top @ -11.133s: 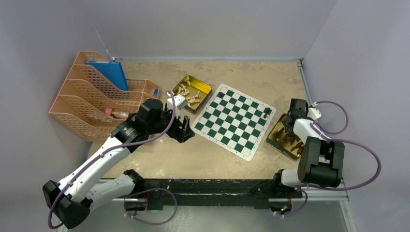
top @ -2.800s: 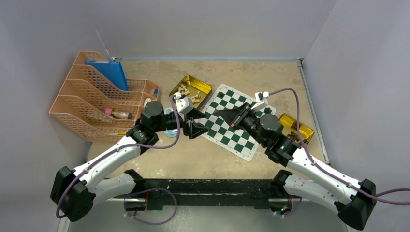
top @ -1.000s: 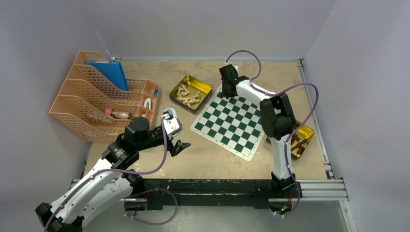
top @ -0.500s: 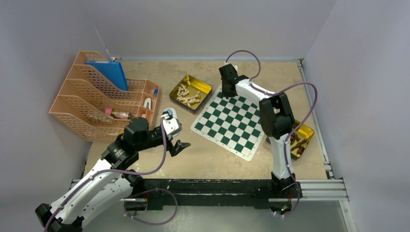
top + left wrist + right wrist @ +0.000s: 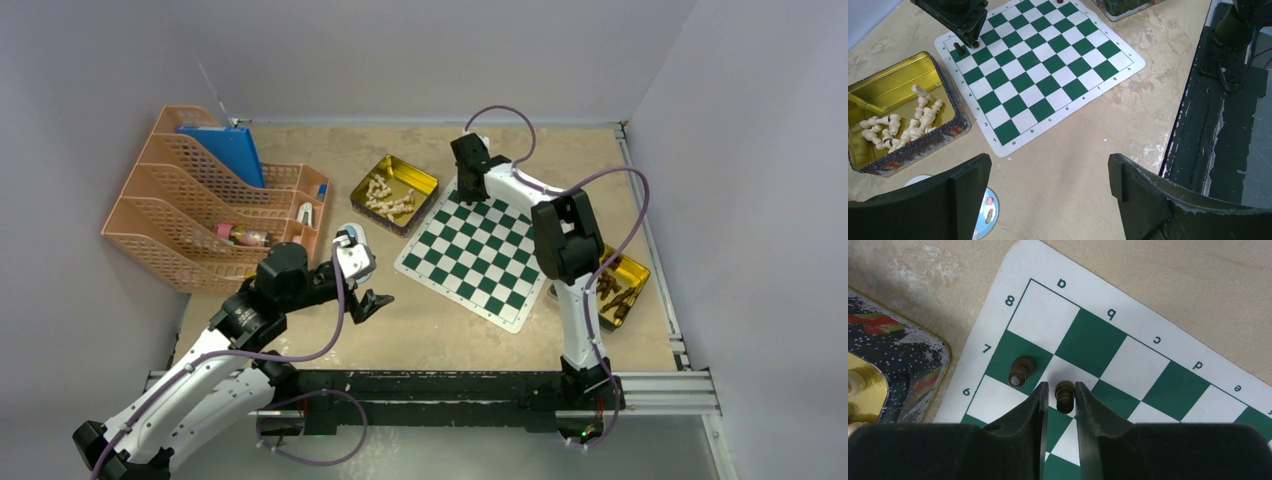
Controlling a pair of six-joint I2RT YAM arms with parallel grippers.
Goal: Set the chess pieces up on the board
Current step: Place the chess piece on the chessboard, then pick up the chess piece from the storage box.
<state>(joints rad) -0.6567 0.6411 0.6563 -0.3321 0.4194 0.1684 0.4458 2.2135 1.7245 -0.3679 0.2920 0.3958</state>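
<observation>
Black left gripper (image 5: pixel 1048 172), lower left of the top view: jaws wide apart, empty, over bare table (image 5: pixel 450 330) just off the board (image 5: pixel 480 250). At the board's upper corner, right gripper (image 5: pixel 1061 388) straddles a dark pawn (image 5: pixel 1064 396) upright on a white square, jaws narrowly parted. Beside it, second dark pawn (image 5: pixel 1020 371) on green.

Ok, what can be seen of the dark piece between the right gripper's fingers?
The dark piece is a tiny dark brown pawn, wooden-looking, with rounded head and wider base. It stands upright on white square b7 of the board, beside a second pawn on green a7. The right gripper straddles it, jaws narrowly parted: board shows on one side; contact on the other is unclear.
</observation>
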